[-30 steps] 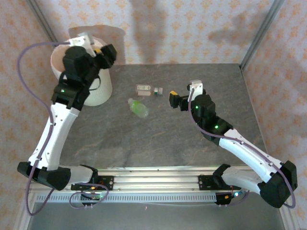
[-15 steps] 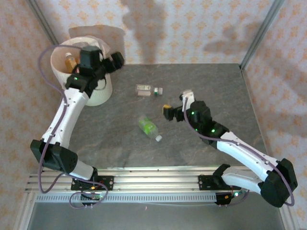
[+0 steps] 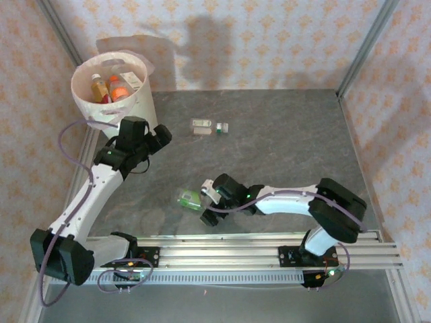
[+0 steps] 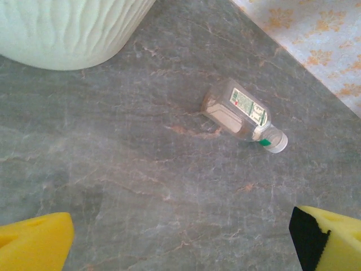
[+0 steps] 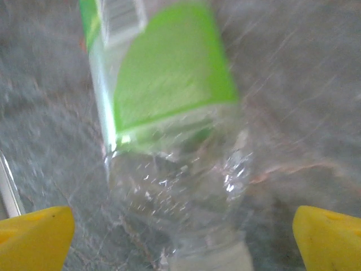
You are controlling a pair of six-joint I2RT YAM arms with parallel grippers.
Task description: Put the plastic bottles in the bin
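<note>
**Crumpled green bottle lying well apart from the bin**

The bin (image 3: 144,108), a round cream bucket with a rippled wall and a thin bag lining, is standing on the grey, veined table (image 3: 289,155). An amber-yellow bottle, an orange-capped one and a clear one with a white label are sitting inside the bin. A small clear bottle (image 4: 240,113), flat-sided with a printed label and a white cap, is lying on its side near the bin. The green-labelled bottle (image 5: 169,96), made of thin crinkled clear plastic, is lying well apart from the bin. The right gripper (image 5: 180,240) is reaching over it, its yellow pads (image 5: 34,237) spread wide on either side. The left gripper (image 4: 180,243) is hovering just beside the bin, its fingers spread and holding nothing.
</note>
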